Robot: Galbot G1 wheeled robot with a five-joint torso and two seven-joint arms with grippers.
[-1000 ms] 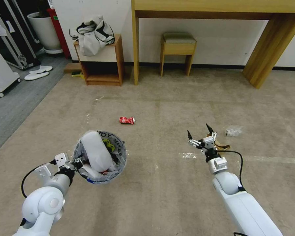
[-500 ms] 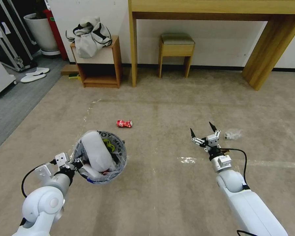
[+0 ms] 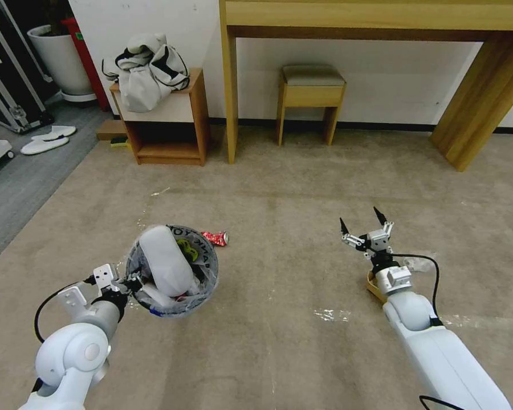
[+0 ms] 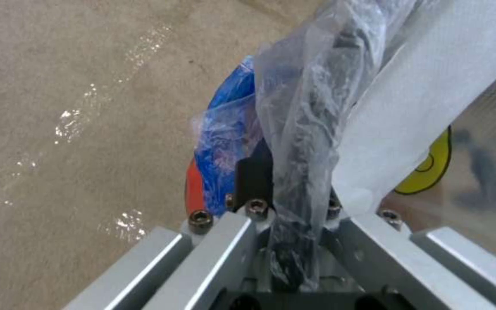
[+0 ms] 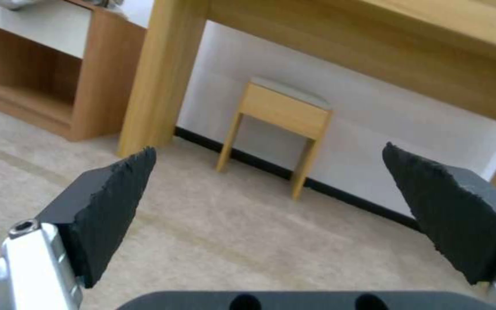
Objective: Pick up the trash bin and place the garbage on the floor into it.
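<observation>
My left gripper [image 3: 130, 282] is shut on the rim of the trash bin [image 3: 202, 285] and holds it above the floor [image 3: 279, 341]. The left wrist view shows that gripper [image 4: 285, 185] clamping the bin's bag-lined rim [image 4: 225, 125]. A white slipper [image 3: 164, 266] sticks up inside the bin. Just beyond the bin, a red soda can [image 3: 215, 238] lies on the carpet. My right gripper [image 3: 363, 225] hovers open and holds nothing; its black fingers [image 5: 116, 206] stand wide apart. A brown cardboard scrap [image 3: 373, 285] and a clear plastic wad [image 3: 423, 263] lie beside my right wrist, partly hidden.
A wooden cabinet [image 3: 165, 131] with a bag on top, a stool [image 3: 310, 91] and the desk legs [image 3: 229, 85] stand along the far wall. Grey flooring with a pair of white slippers [image 3: 43, 141] and a white planter pot [image 3: 60, 60] lies at the left. Tape [image 3: 330, 314] shines on the carpet.
The whole view has shifted as the camera moved forward. The can now lies right by the bin, and the scrap and wad sit beside my right wrist. My left arm keeps its pose; my right arm has moved.
</observation>
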